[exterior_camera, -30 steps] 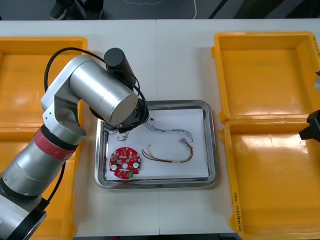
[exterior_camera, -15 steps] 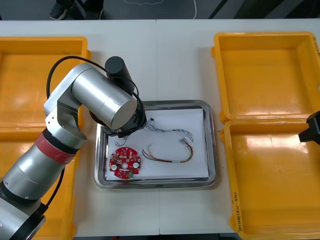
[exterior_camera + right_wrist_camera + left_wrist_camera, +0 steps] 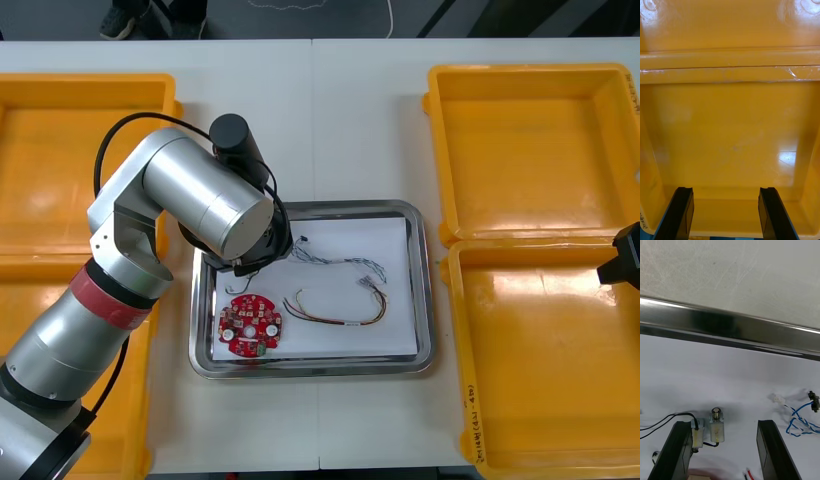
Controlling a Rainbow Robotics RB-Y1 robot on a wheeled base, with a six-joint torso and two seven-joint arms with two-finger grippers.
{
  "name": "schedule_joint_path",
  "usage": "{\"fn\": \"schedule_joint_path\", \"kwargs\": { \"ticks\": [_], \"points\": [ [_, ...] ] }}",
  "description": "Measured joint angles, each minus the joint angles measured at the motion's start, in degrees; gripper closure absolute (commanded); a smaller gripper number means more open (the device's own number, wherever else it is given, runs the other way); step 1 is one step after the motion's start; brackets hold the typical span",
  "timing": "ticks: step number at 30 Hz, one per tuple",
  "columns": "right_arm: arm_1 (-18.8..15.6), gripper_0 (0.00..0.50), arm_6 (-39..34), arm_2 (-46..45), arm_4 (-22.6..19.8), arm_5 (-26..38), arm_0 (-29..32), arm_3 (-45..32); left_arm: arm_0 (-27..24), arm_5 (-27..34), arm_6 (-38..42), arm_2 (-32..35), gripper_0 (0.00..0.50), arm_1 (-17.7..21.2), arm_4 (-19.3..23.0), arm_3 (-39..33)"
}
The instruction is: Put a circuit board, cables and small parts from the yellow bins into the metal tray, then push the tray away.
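My left gripper [image 3: 724,425] hangs low over the far left corner of the metal tray [image 3: 425,290], open. A small metal part [image 3: 717,427] lies on the tray's white inside between the fingers, close to the left one and clear of the right one. A second small part with a black cable [image 3: 697,431] sits against that left finger. The blue and white cable [image 3: 335,262] lies across the tray's far half, the red and yellow cable [image 3: 340,308] nearer. The round red circuit board [image 3: 250,325] lies at the near left. My right gripper [image 3: 726,191] is open above a bare yellow bin [image 3: 733,131].
Two yellow bins [image 3: 540,370] stand at the right of the table and two [image 3: 60,170] at the left. My left arm's silver elbow [image 3: 205,195] covers the tray's far left corner in the front view. The tray's shiny rim [image 3: 730,328] runs just beyond my left fingers.
My left arm has shifted slightly to the left over the tray's far left corner, and its fingers have come open around the small metal part. The right arm has stayed put.
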Motion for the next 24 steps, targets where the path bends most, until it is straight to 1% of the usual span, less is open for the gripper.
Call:
{"fn": "schedule_joint_path", "kwargs": {
  "ticks": [2, 8, 15, 17, 20, 24],
  "points": [
    [0.0, 0.0, 0.0, 0.0, 0.0, 0.0, 0.0, 0.0, 0.0, 0.64, 0.0, 0.0, 0.0, 0.0, -0.35, -0.9],
    [0.0, 0.0, 0.0, 0.0, 0.0, 0.0, 0.0, 0.0, 0.0, 6.44, 0.0, 0.67, 0.0, 0.0, -0.7, -7.12],
    [0.0, 0.0, 0.0, 0.0, 0.0, 0.0, 0.01, 0.0, 0.0, 13.03, -0.02, 4.71, 0.0, 0.0, -0.72, -15.08],
    [0.0, 0.0, 0.0, 0.0, 0.0, 0.0, 0.01, 0.0, -0.01, 13.9, -0.05, 6.26, 0.0, 0.0, -0.5, -17.6],
    [0.0, 0.0, 0.0, 0.0, 0.0, 0.0, 0.02, -0.01, -0.06, 13.96, -0.21, 8.52, 0.0, 0.11, 1.14, -20.39],
    [-0.01, 0.0, 0.0, 0.0, 0.0, 0.0, 0.02, -0.01, -0.7, 14.0, -0.23, 11.02, 0.0, 1.67, 5.65, -22.19]
  ]
}}
